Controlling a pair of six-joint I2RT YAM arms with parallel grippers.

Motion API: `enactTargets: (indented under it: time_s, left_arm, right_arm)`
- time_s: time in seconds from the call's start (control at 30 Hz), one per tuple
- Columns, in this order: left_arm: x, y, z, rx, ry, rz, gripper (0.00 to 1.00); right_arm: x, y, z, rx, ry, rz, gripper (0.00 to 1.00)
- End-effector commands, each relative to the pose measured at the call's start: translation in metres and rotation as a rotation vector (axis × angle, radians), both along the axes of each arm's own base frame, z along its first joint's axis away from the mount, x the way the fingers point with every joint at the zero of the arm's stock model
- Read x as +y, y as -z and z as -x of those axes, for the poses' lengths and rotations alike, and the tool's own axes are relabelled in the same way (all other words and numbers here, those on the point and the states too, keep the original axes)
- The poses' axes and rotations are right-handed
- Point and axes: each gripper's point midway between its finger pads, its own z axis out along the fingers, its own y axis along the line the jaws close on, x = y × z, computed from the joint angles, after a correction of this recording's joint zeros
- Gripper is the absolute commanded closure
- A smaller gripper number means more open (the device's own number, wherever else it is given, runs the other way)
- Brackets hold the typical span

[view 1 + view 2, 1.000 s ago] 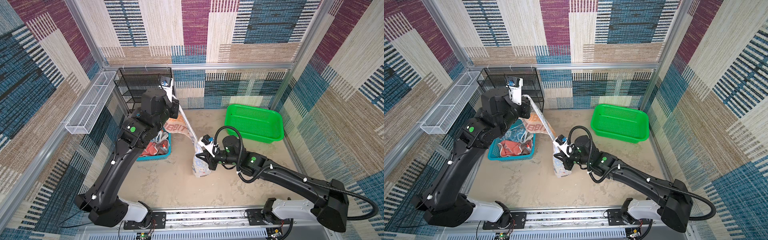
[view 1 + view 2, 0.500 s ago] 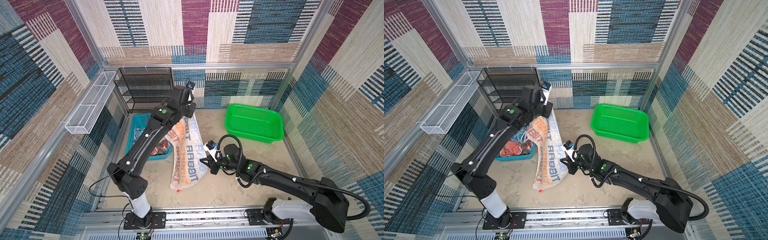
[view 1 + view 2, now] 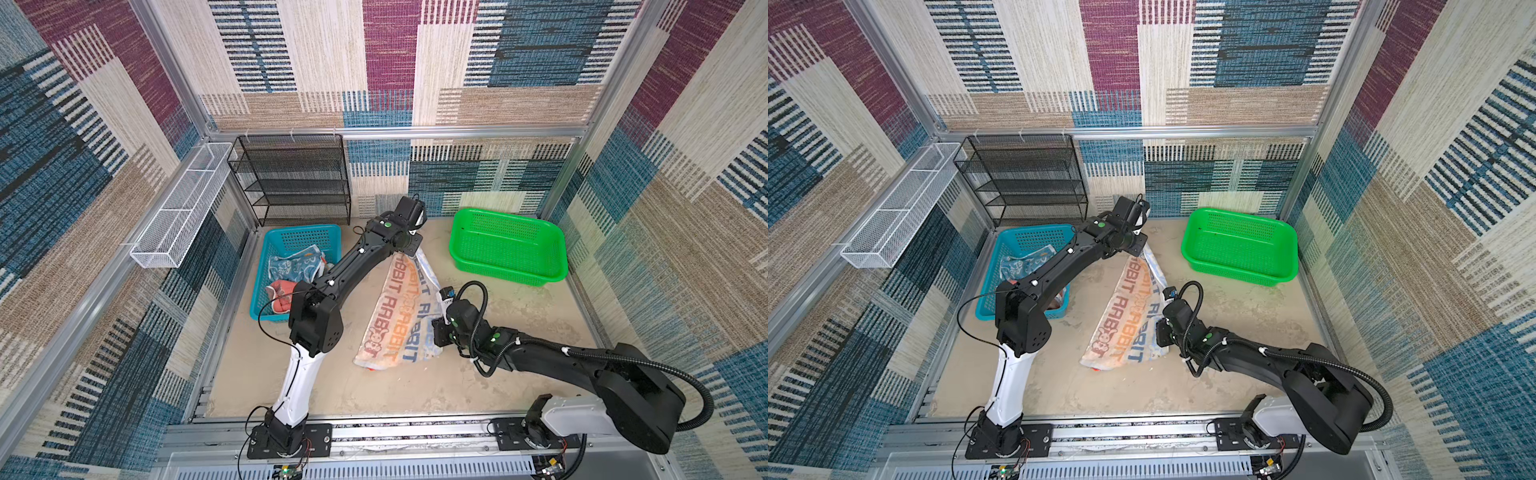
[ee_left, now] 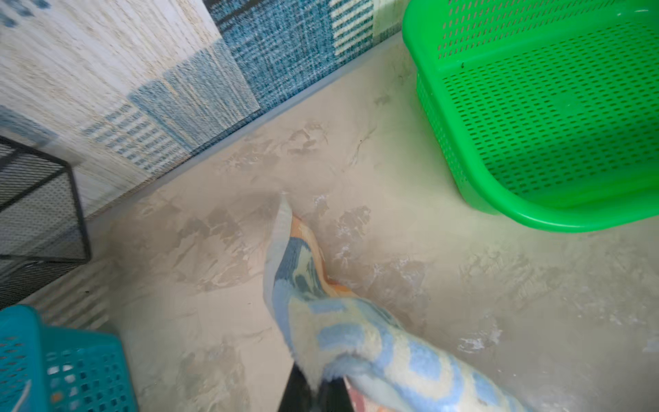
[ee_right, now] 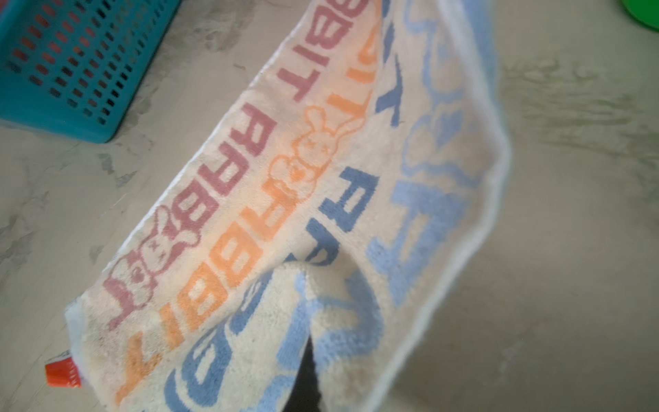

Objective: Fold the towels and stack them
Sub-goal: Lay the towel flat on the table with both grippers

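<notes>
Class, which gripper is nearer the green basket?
Left. The left gripper holds the lettered towel by its far corner, beside the green basket; the right gripper grips the towel farther toward the front.

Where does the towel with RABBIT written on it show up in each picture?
Top view: lettered towel, centre of picture.
Top view: centre again.
Left wrist: close up, trailing from the camera.
Right wrist: close up, filling most of it.
Shared landmark: blue basket, in all four.
</notes>
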Motion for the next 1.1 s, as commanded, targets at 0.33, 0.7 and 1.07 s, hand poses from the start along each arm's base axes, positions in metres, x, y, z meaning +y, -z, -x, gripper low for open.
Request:
enactTargets:
  time_s: [0.33,0.7,1.07]
  left_arm:
    - [-0.029,0.032,-0.006,0.057,0.008,0.101,1.0]
    - [-0.029,0.057,0.043,0.173,0.036,0.118,1.0]
    - [-0.024,0.026,0.073,0.154,0.115,0.191,1.0]
  right_arm:
    - [-0.021,0.02,0.0,0.059,0.122,0.034,0.77]
    - [-0.009,-0.097,-0.035,-0.295,0.018,0.059,0.21]
    - [0.002,-0.113,-0.069,-0.446,-0.115,0.123,0.3]
